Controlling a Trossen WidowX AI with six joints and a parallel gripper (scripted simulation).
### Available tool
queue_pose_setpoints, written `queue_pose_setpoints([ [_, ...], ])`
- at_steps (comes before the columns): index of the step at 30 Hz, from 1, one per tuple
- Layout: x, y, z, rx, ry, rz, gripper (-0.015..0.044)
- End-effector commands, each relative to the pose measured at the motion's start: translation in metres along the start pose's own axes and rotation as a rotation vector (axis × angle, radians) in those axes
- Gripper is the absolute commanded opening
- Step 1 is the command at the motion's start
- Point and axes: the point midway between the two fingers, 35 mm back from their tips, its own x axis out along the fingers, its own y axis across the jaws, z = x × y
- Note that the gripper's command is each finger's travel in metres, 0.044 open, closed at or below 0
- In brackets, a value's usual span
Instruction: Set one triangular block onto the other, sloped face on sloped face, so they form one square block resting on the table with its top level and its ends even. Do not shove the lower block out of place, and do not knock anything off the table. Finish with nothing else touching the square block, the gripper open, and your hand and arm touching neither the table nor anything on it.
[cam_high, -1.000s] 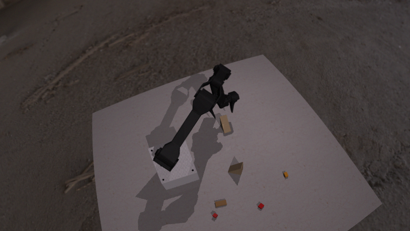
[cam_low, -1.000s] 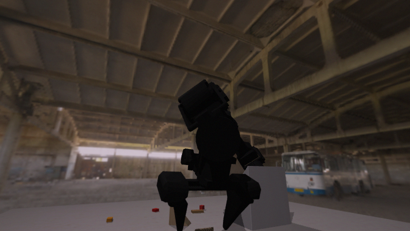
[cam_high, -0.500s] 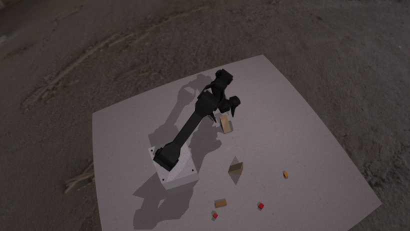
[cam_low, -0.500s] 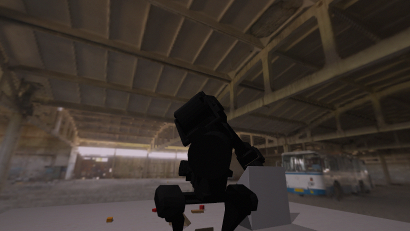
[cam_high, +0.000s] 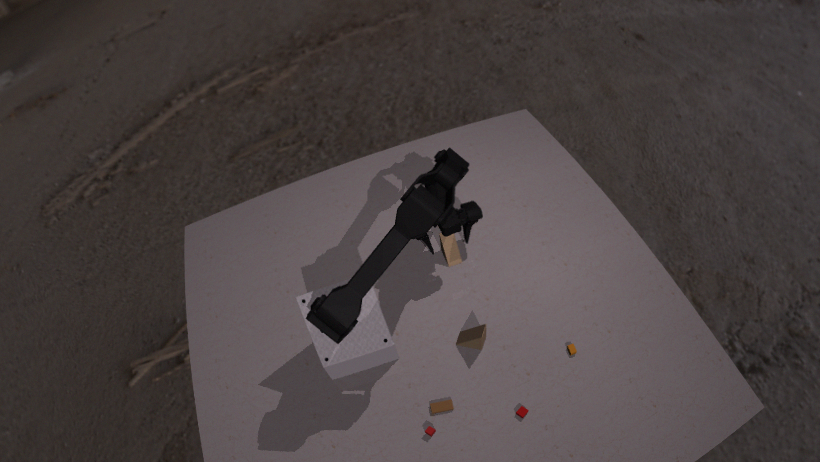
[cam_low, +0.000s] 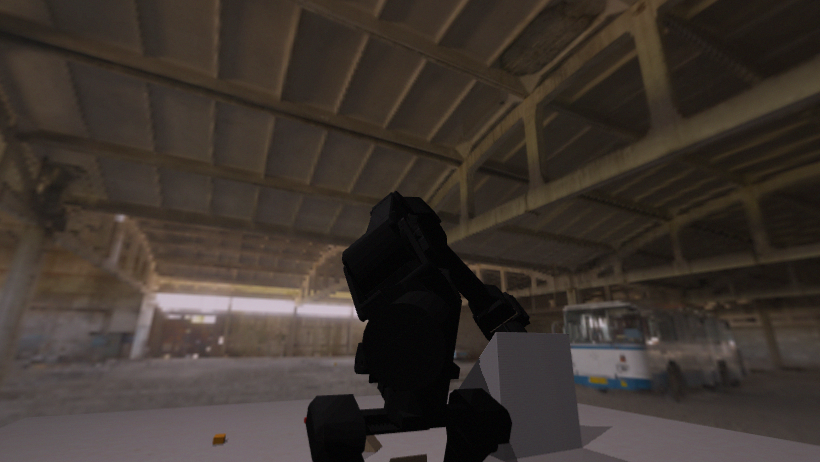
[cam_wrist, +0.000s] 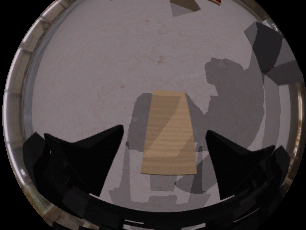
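One tan triangular block (cam_high: 451, 252) (cam_wrist: 169, 145) lies lengthwise between and below my open fingers, part in shadow; its far end is hidden by the hand in the top view. My gripper (cam_high: 449, 247) (cam_wrist: 166, 132) is open and empty, a finger on either side of that block with a gap on both sides in the wrist view. In the exterior view the fingertips are cut off by the bottom edge. The other triangular block (cam_high: 471, 335) (cam_low: 372, 443) (cam_wrist: 185, 5) stands apart on the table, nearer the small pieces, with its dark face showing in the top view.
The arm rises from a white base box (cam_high: 367, 344) (cam_low: 536, 396). On the table (cam_high: 602, 275) lie a flat orange-brown block (cam_high: 441, 406), a red cube (cam_high: 521, 411), another red cube (cam_high: 430, 431) and a small orange block (cam_high: 571, 348) (cam_low: 219, 439).
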Motion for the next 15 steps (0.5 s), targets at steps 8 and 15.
queue_pose_setpoints([
  [8, 0.0089, -0.0005, 0.0022, 0.001, -0.002, -0.002, 0.0335],
  [15, 0.0089, -0.0005, 0.0022, 0.001, -0.002, -0.002, 0.0171],
])
